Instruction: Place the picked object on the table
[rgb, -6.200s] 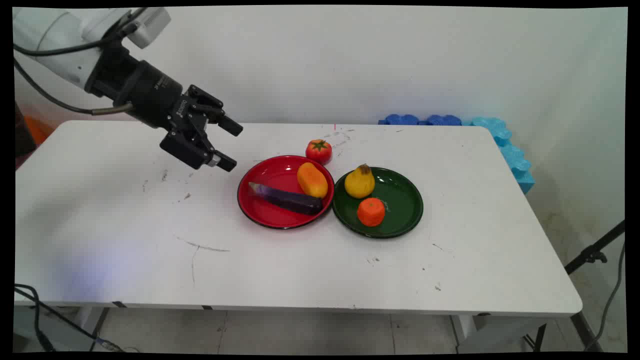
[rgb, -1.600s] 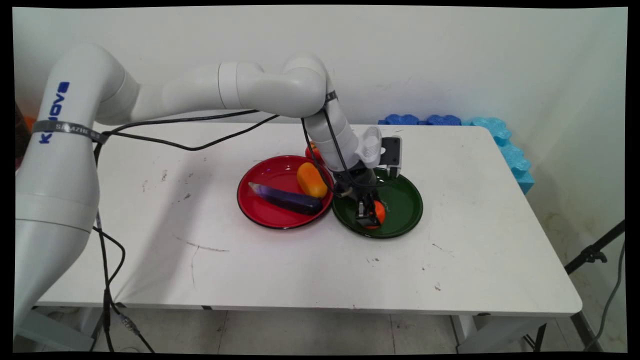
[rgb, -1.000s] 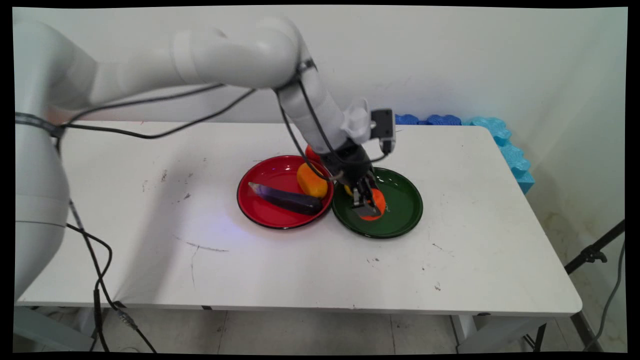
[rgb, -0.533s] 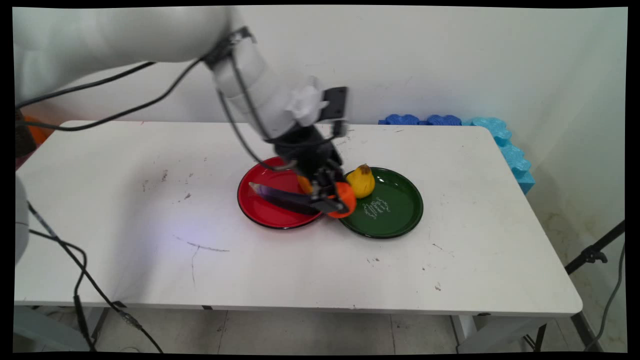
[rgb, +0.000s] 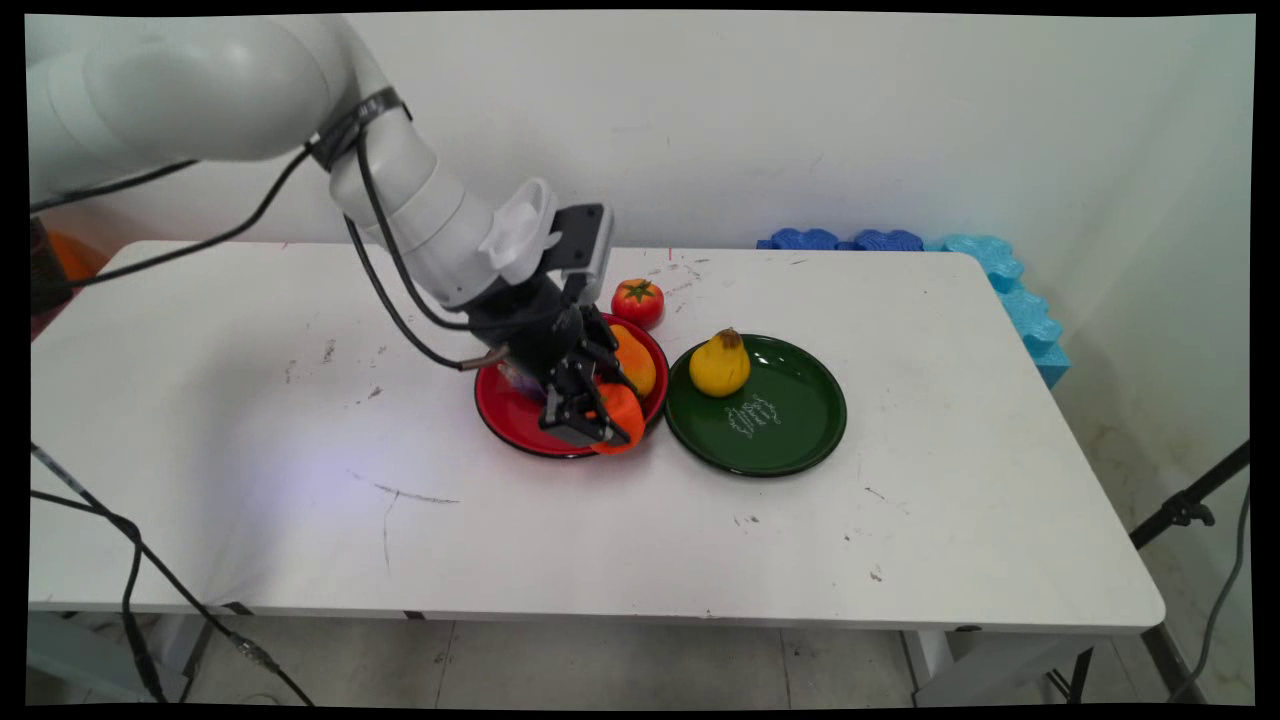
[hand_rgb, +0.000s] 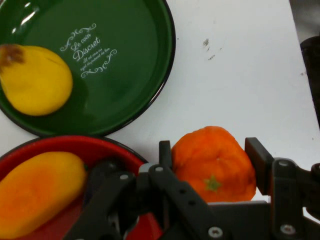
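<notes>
The gripper (hand_rgb: 210, 167) squeezes the orange (hand_rgb: 214, 162) by its round sides, over the near rim of the red plate (rgb: 500, 405). It looks light, firm and bumpy.

We see a glossy green plate (hand_rgb: 150, 65) with white lettering, a glossy red plate (hand_rgb: 75, 145) touching it, a matt dimpled orange (hand_rgb: 212, 160) beside the red plate, our matt black gripper (hand_rgb: 212, 167), a scuffed white table (hand_rgb: 235, 75)
</notes>
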